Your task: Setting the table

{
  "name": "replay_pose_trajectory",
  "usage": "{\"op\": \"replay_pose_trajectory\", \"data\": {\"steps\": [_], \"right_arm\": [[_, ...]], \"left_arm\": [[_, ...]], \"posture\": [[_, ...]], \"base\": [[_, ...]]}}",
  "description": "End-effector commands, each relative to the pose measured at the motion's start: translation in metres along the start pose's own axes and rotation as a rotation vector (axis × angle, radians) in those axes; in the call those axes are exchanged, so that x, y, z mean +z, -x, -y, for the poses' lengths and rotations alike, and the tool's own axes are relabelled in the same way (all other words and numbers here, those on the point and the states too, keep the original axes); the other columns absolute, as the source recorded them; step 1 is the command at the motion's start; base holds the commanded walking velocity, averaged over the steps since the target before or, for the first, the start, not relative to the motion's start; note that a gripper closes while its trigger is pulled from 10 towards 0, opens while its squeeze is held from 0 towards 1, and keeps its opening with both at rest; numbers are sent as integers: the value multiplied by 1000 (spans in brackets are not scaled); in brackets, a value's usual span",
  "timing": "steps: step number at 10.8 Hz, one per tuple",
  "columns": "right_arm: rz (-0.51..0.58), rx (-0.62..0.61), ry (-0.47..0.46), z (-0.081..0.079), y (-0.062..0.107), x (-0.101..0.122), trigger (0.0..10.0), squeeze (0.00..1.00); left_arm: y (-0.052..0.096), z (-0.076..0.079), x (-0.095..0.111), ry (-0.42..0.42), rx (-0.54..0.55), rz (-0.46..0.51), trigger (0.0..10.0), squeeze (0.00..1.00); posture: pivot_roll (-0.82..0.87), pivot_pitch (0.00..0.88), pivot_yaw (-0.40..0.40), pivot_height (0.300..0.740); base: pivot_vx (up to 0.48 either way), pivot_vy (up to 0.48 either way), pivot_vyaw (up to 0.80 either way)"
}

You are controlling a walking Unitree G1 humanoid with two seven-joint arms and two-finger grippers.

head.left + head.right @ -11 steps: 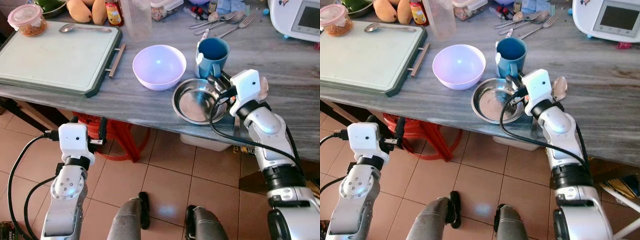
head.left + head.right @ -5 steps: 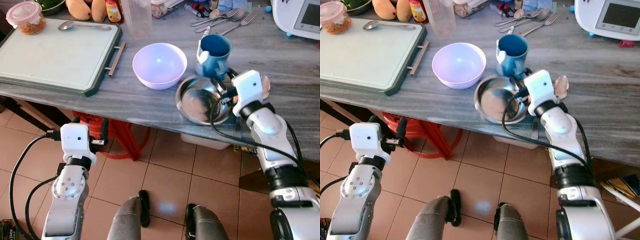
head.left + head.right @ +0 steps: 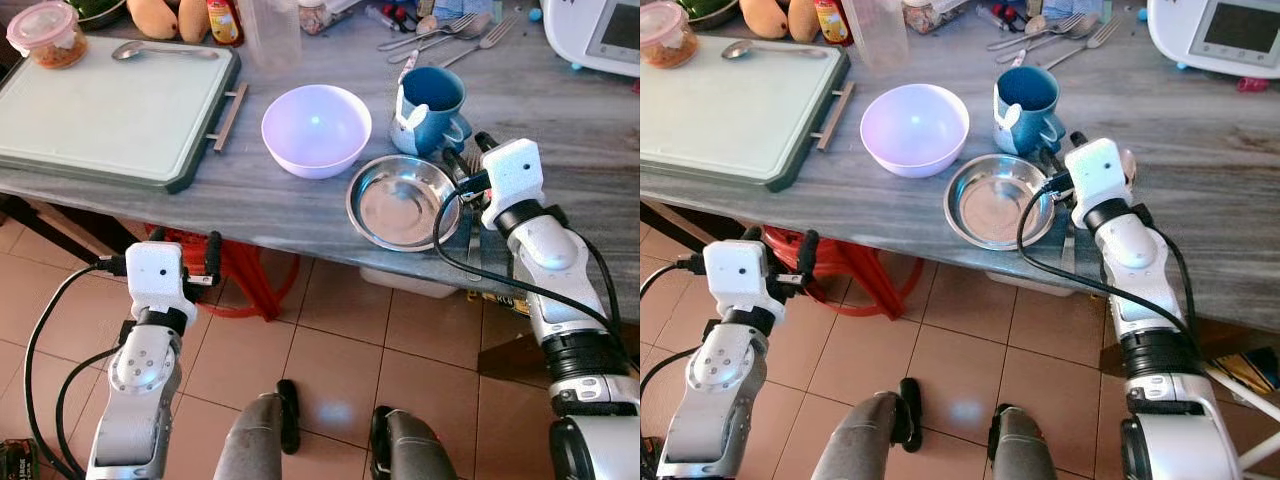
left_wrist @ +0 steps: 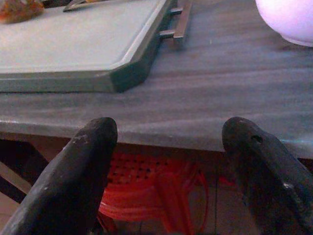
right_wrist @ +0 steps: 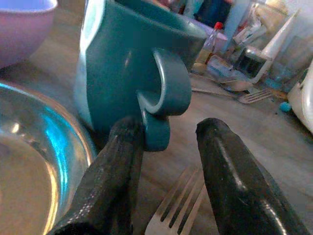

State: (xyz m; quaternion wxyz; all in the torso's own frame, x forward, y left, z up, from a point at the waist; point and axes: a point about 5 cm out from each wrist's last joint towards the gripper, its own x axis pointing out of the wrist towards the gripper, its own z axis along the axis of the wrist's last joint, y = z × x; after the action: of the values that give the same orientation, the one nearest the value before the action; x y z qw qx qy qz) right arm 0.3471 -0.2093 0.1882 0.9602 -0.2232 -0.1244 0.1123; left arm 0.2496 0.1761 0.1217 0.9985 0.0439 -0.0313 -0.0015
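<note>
A steel bowl [image 3: 402,202] lies flat on the grey table [image 3: 280,205], close to its front edge. Just behind the bowl stand a blue mug [image 3: 432,97] and a lilac bowl [image 3: 315,130]. My right gripper [image 3: 468,155] hovers at the steel bowl's right rim, open and holding nothing. In the right wrist view the fingers [image 5: 117,166] stand apart in front of the mug's handle [image 5: 168,93], above a fork [image 5: 178,210] on the table. My left gripper [image 4: 168,132] is open just off the table's front edge, in front of the green board.
A green cutting board [image 3: 100,100] with a spoon [image 3: 165,50] fills the table's left. A food container [image 3: 45,33], a plastic cup [image 3: 272,30], loose cutlery [image 3: 450,30] and a white appliance [image 3: 600,30] line the back. A red stool [image 3: 240,275] sits under the table.
The steel bowl, tipped up in my right gripper half a second ago, now lies flat. The right gripper has let go and drawn back to the right.
</note>
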Motion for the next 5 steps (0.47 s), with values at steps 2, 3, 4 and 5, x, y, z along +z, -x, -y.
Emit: {"op": "replay_pose_trajectory", "data": {"steps": [2,3,4,5], "right_arm": [[39,-3,7,-2,-2,6,10000,0],[39,-3,7,-2,-2,6,10000,0],[39,-3,7,-2,-2,6,10000,0],[39,-3,7,-2,-2,6,10000,0]], "left_arm": [[2,-3,-5,-2,9,-22,10000,0],[2,-3,-5,-2,9,-22,10000,0],[2,-3,-5,-2,9,-22,10000,0],[2,-3,-5,-2,9,-22,10000,0]], "posture": [[37,254,77,740],[37,254,77,740],[37,254,77,740],[37,254,77,740]], "base": [[0,0,0],[0,0,0],[0,0,0],[0,0,0]]}}
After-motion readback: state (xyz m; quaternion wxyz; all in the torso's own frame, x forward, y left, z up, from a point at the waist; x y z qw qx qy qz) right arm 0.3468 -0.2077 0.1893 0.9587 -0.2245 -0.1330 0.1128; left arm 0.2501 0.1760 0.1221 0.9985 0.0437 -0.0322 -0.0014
